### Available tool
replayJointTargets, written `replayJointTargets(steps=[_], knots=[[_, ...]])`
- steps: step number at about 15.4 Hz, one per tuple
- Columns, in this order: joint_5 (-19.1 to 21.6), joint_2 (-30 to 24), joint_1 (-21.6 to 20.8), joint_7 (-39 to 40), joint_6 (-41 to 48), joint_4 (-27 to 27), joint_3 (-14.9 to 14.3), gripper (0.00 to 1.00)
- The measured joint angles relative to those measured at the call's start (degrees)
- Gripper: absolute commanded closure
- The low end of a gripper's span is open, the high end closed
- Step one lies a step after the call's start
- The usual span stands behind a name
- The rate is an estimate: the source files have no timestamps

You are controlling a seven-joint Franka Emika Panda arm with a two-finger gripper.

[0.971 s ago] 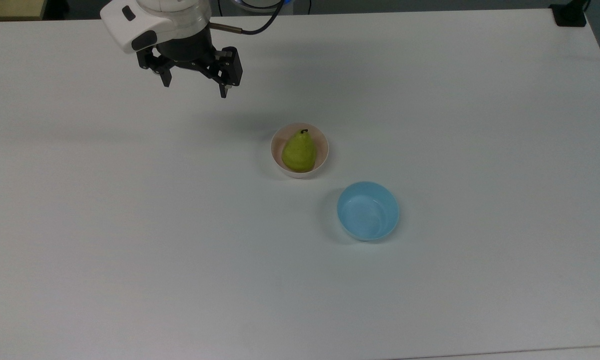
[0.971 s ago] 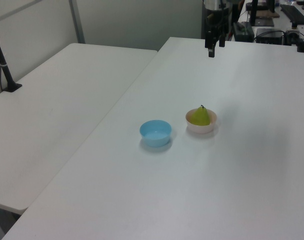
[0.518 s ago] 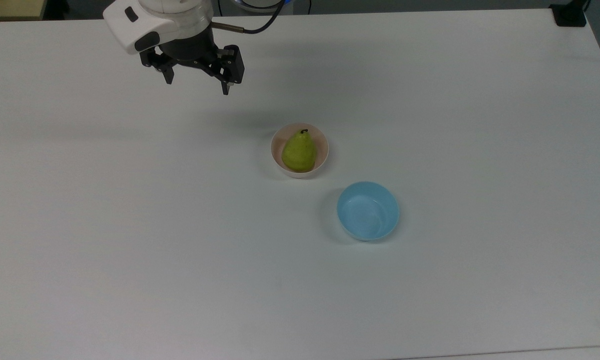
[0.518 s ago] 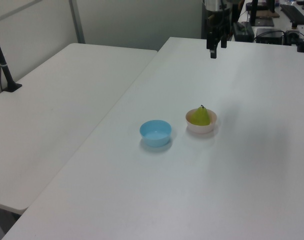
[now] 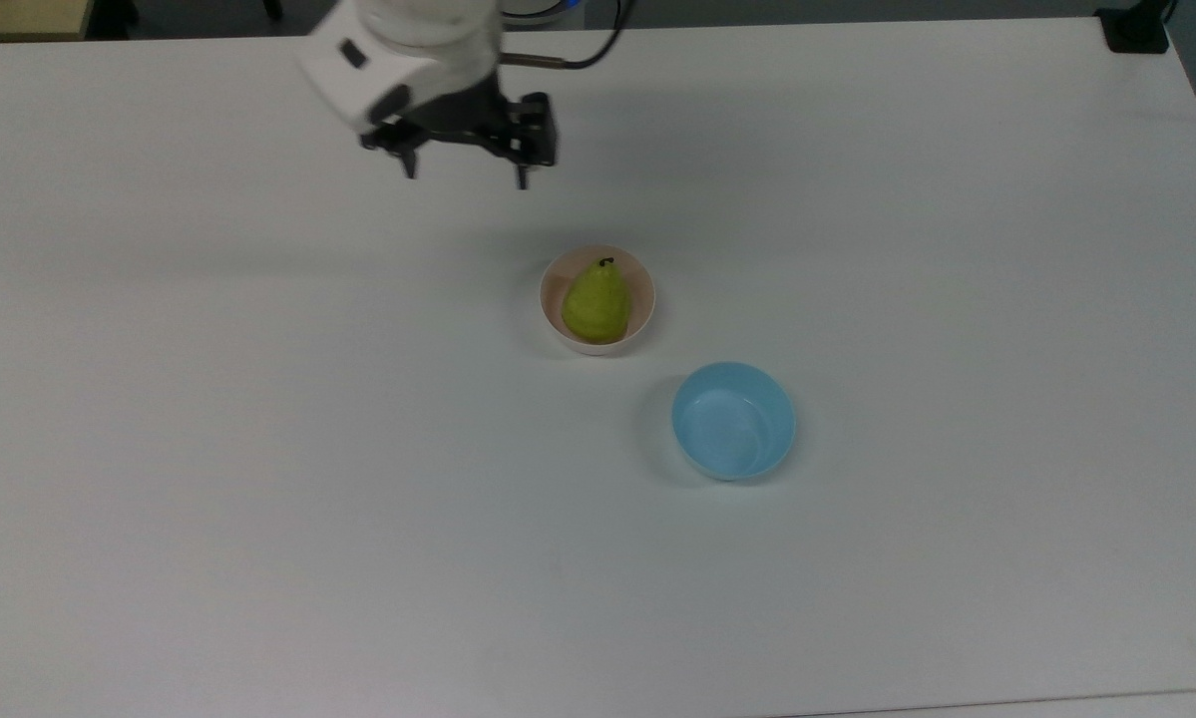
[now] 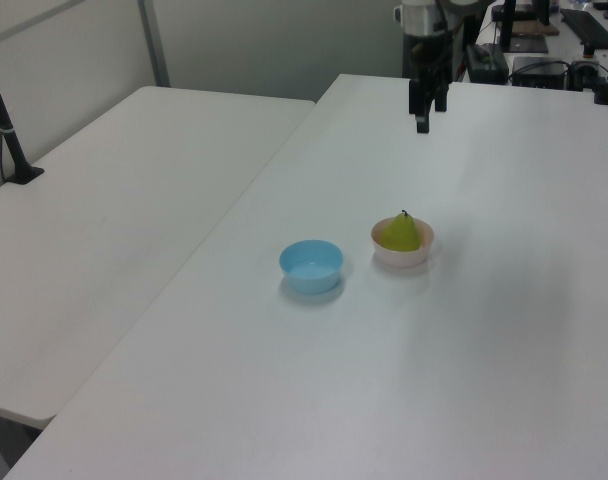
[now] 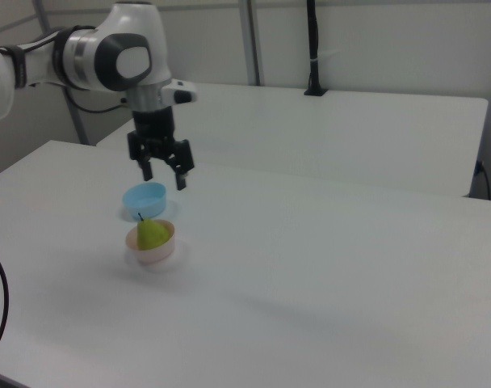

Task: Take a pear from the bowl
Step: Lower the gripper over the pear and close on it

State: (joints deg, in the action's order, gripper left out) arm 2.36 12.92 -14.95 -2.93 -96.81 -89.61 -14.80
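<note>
A yellow-green pear [image 5: 596, 302] with a dark stem tip stands in the small pale pink bowl [image 5: 643, 281] near the middle of the white table; both also appear as the pear [image 6: 401, 232] in the bowl [image 6: 421, 252] and the pear [image 7: 152, 234] in the bowl [image 7: 166, 250]. My gripper [image 5: 465, 180] hangs open and empty above the table, up and to the top view's left of the bowl. In the right view the gripper [image 7: 164, 177] is above the bowls; in the left view the gripper [image 6: 421, 124] is beyond the bowl.
An empty light blue bowl [image 5: 733, 421] sits to the lower right of the pink bowl in the top view. A second white table [image 6: 114, 190] adjoins on the left view's left. A black cable [image 5: 568, 55] trails from the arm at the table's far edge.
My gripper has moved toward the top view's right, closer to the pink bowl, still open. The pear and both bowls have stayed put.
</note>
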Motion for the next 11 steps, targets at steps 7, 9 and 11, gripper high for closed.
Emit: replayJointTargets(steps=[7,9,11], knots=[[2.0,6.0,-6.6,0.2,-1.7,-1.2,0.3,0.0],[2.0,8.3,-7.3,0.2,-4.8,-1.2,0.3,0.0],[2.0,10.3,-7.4,0.2,-7.6,-1.3,0.3,0.0]])
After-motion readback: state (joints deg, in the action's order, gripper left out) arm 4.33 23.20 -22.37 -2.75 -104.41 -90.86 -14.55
